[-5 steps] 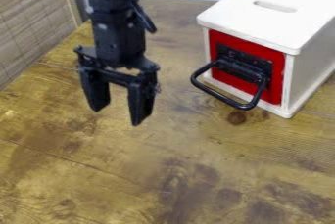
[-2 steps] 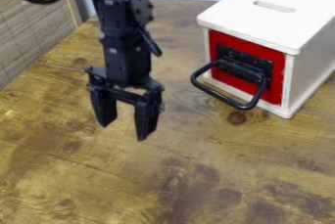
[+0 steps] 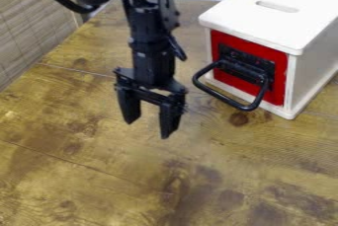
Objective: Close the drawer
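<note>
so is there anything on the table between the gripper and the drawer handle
No. In the camera view, only bare wooden table lies between the gripper and the drawer's handle.

Single black arm comes in from the top-left, wrist vertical, gripper (image 3: pixel 149 113) pointing straight down. Jaws spread apart with nothing between them, two dark fingers (image 3: pixel 130 106) hanging roughly parallel. Fingertips sit close above the counter (image 3: pixel 93 181); can't tell if they touch it.
</note>
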Available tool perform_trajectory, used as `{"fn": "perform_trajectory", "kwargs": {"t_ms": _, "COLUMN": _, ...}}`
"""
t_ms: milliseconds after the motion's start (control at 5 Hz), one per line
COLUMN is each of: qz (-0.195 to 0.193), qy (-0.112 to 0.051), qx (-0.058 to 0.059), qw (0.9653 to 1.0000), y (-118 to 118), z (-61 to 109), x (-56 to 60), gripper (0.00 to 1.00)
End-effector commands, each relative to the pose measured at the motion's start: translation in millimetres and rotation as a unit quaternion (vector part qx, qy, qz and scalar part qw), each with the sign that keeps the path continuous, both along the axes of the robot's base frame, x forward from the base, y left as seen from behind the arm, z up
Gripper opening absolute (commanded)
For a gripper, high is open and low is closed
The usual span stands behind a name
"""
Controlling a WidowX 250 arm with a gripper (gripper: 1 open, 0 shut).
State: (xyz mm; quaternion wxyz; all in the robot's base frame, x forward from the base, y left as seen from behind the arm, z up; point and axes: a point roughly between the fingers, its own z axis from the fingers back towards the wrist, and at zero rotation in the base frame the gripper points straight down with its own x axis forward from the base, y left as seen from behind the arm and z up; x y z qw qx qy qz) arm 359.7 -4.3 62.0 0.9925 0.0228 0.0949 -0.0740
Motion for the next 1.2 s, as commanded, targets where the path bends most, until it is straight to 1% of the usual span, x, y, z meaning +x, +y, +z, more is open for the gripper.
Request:
{"fn": "perform_trajectory", "kwargs": {"t_ms": 0, "qz": -0.006, "qy": -0.038, "qx": 0.007, "qw": 0.9992, "y": -5, "z": 28.7, "x": 18.2, "gripper": 1.0}}
{"fn": "perform_trajectory", "kwargs": {"t_ms": 200, "qz": -0.001, "qy": -0.039, "qx": 0.008, "qw": 0.9992, "y": -5, "z": 33.3, "x": 27.8, "gripper": 1.0}}
{"fn": "perform_trajectory", "kwargs": {"t_ms": 400, "qz": 0.004, "qy": -0.036, "qx": 0.009, "qw": 0.9993, "y": -3, "z": 36.0, "x": 34.8, "gripper": 1.0}}
{"fn": "perform_trajectory", "kwargs": {"t_ms": 800, "qz": -0.038, "qy": -0.029, "qx": 0.006, "qw": 0.9988, "y": -11, "z": 18.7, "x": 31.0, "gripper": 1.0}}
{"fn": "perform_trajectory", "kwargs": {"t_ms": 1000, "qz": -0.057, "qy": -0.029, "qx": 0.004, "qw": 0.9979, "y": -18, "z": 20.9, "x": 34.5, "gripper": 1.0}}
